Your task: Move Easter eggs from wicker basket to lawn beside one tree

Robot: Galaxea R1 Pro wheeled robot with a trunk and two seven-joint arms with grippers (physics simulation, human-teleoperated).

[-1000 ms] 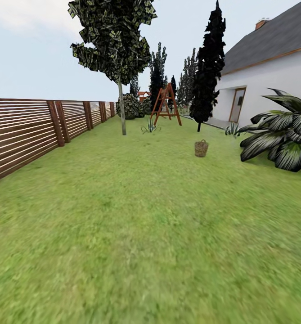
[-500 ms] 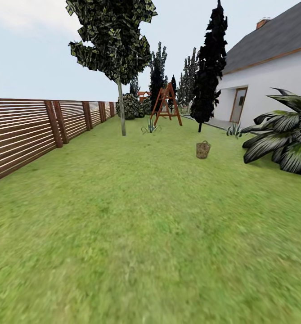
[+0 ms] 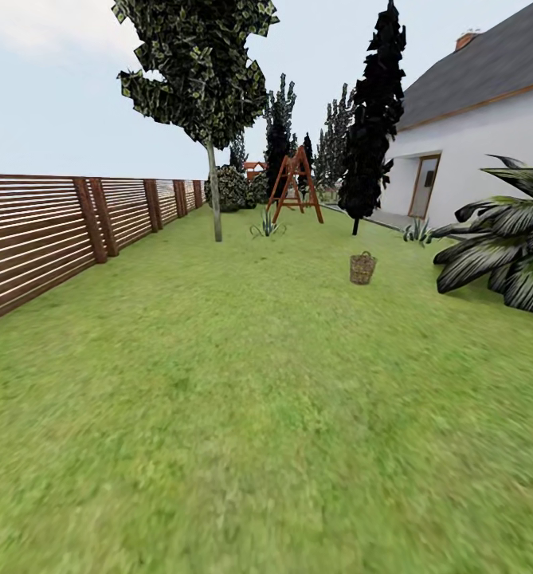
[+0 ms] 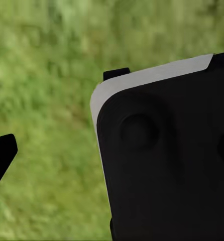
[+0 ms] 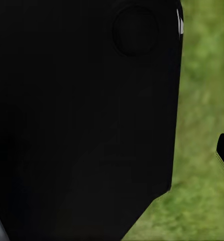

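One wicker basket (image 3: 362,268) is seen standing upright on the lawn (image 3: 242,383), far ahead at about one o'clock; its contents are too small to be made out. One pale-trunked tree (image 3: 213,191) is seen at eleven o'clock, well apart from the basket. One narrow black tree (image 3: 374,119) is set beyond the basket, one striped plant (image 3: 501,247) at two o'clock, one slatted fence (image 3: 59,231) at ten o'clock. In the wrist views, dark housings are shown over grass; whether either gripper is open or closed cannot be told.
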